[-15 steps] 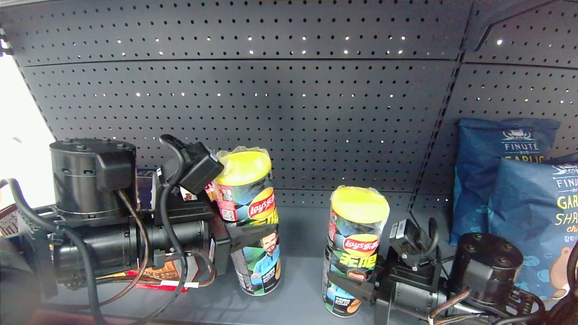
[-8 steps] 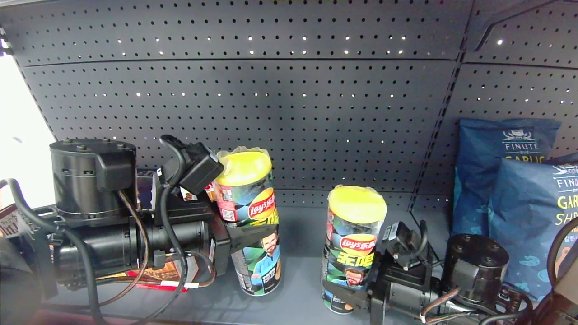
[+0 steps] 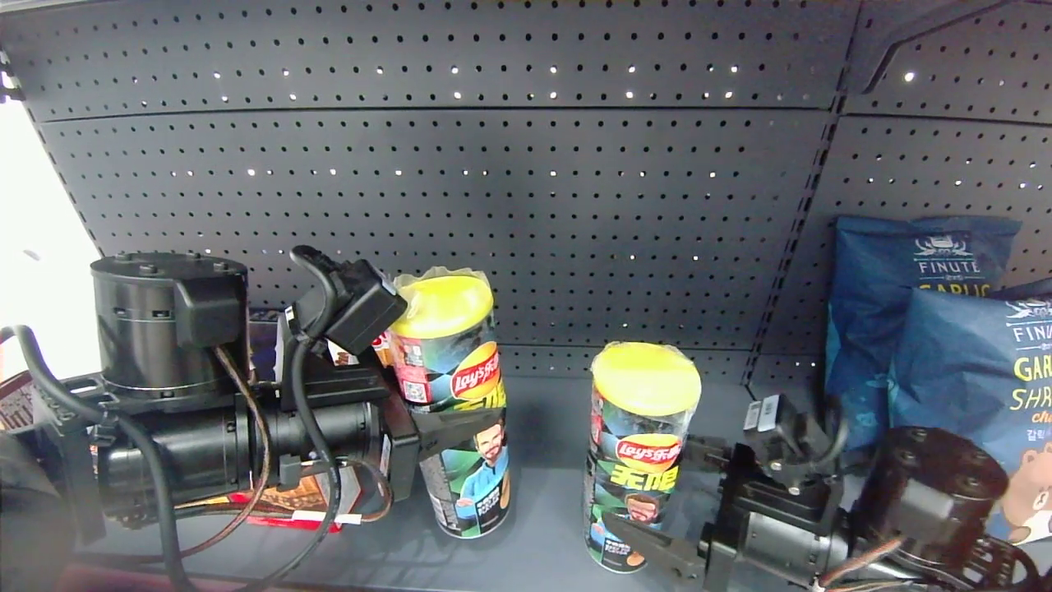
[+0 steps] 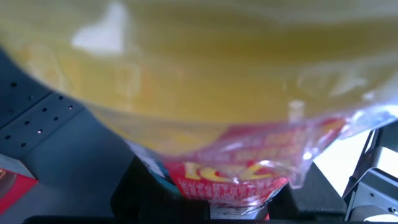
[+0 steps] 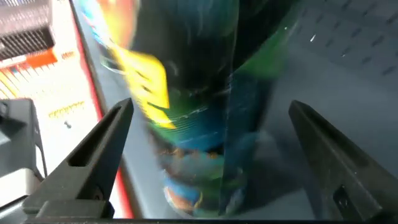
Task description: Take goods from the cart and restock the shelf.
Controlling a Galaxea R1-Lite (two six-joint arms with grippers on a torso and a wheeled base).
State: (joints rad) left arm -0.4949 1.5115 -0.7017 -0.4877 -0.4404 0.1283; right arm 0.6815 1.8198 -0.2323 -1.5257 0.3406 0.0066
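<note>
Left gripper [image 3: 460, 427] pinches the left chip can [image 3: 448, 362] mid-body, which keeps it upright for set-down; can't tell if its base touches the shelf [image 3: 546, 427] yet. Right gripper [image 3: 645, 487] is spread, fingers [image 5: 93, 168] either side of the right chip can [image 3: 641, 427] with gaps, so that can stands on the shelf unaided, looks placed.

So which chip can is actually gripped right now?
The left can, clamped by the left gripper; the right can stands free, the right gripper open around it.
</note>
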